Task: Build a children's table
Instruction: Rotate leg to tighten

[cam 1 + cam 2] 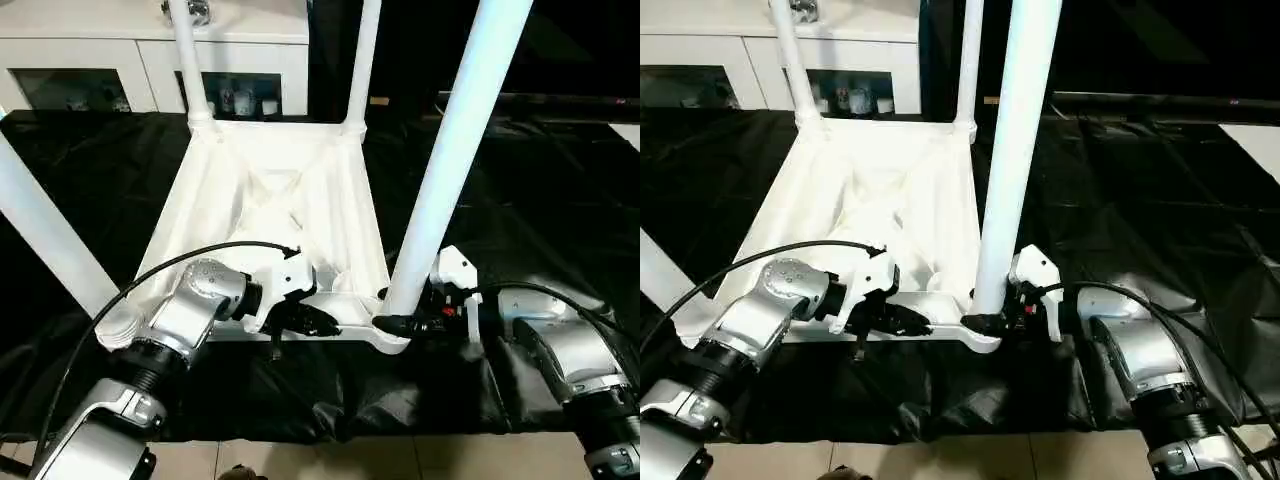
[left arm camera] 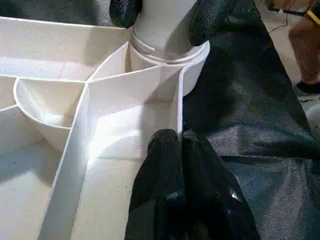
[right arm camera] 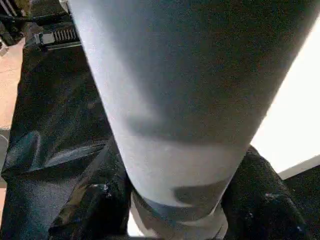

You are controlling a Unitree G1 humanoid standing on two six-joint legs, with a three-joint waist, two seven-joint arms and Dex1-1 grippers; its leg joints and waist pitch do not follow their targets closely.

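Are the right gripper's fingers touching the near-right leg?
Touching. In the right wrist view both black fingers press against the leg just above its socket.

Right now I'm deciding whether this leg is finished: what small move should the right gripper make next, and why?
Probably twist or press the near right leg further into its corner socket. The right gripper straddles the leg's base, while the shut left gripper braces on the tabletop rim. A ring line shows above the socket, so it may not be fully seated.
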